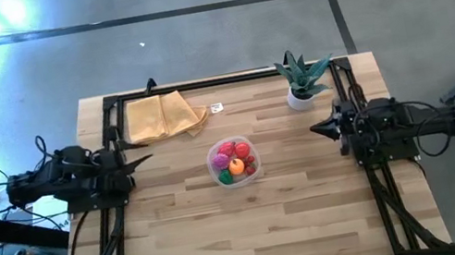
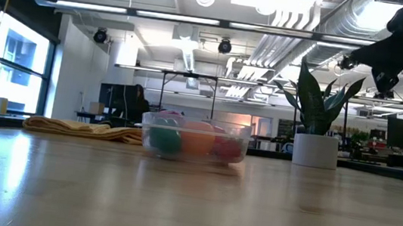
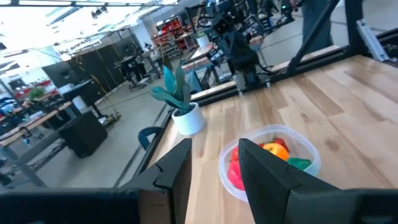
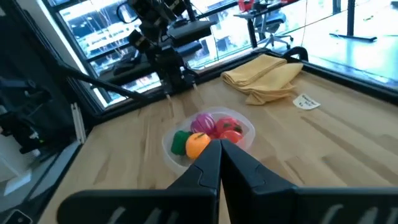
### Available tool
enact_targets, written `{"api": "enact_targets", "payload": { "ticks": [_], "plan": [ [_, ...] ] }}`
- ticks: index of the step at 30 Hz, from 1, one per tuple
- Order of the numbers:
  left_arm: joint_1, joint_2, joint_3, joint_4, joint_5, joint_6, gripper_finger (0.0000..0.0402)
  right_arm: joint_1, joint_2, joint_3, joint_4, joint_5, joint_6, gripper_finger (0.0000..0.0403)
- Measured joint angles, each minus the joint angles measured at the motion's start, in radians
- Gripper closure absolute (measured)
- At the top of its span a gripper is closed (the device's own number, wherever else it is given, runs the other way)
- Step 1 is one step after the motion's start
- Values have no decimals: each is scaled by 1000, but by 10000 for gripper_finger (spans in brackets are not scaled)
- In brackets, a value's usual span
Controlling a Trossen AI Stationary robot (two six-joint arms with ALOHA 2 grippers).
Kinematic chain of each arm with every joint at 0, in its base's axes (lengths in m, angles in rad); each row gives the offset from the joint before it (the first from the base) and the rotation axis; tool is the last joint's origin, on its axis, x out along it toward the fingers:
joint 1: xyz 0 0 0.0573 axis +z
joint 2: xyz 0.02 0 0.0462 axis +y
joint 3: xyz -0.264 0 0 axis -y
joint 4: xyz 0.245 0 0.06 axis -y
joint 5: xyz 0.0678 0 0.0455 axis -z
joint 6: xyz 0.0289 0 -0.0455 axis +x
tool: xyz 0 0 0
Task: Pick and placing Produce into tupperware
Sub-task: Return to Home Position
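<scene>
The job looks nearly finished. The produce (image 1: pixel 234 156), red, orange, green and magenta pieces, lies inside the container (image 1: pixel 211 166), which stands near the middle of the table (image 1: pixel 254 226). I see no piece lying outside it.

The left gripper (image 1: pixel 138 162) is at the left edge of the table, well apart from the container. Its fingers are spread with a clear gap between them and hold nothing. The right gripper (image 1: pixel 321 127) is at the right edge, its fingers pressed together and also empty.

To finish the return well, I think each arm should fold back on its own side, high above the wood and away from the container. The right arm should also take care of the potted plant (image 1: pixel 299 82) just beside it.

The table is of light wooden planks with a black frame along its sides. A folded yellow cloth (image 1: pixel 160 118) and a small white tag (image 1: pixel 217 108) lie at the far edge. Around is a big open workshop with a grey floor, large windows, ceiling pipes and other desks.
</scene>
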Motion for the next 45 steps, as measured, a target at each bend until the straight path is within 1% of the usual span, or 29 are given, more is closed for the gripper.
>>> {"api": "enact_targets", "payload": {
  "ticks": [3, 9, 14, 18, 25, 29, 34, 39, 45],
  "plan": [
    [0, 0, -25, 24, 16, -6, 282, 0, 0, -25, 23, -2, 13, 403],
    [0, 0, -83, 48, 8, -23, 282, 0, 0, -75, 61, -1, 17, 403],
    [0, 0, -122, 75, 11, -24, 282, 0, 0, -87, 71, -21, 17, 403],
    [0, 0, -143, 75, 12, -33, 282, 0, 2, -87, 56, -42, 38, 403],
    [0, 0, -193, 74, 29, -33, 282, 0, 2, -87, 21, -43, 38, 403],
    [0, 0, -200, 75, 30, -32, 282, 0, 2, -87, -27, -38, 42, 403],
    [0, 0, -200, 74, 33, -32, 282, 0, 2, -87, -34, -31, 42, 403],
    [0, 0, -200, 62, 34, -32, 282, 0, 2, -87, -46, 1, 40, 403],
    [0, 0, -200, 52, 33, -32, 282, 0, 2, -87, -80, 29, 144, 403]
  ]
}}
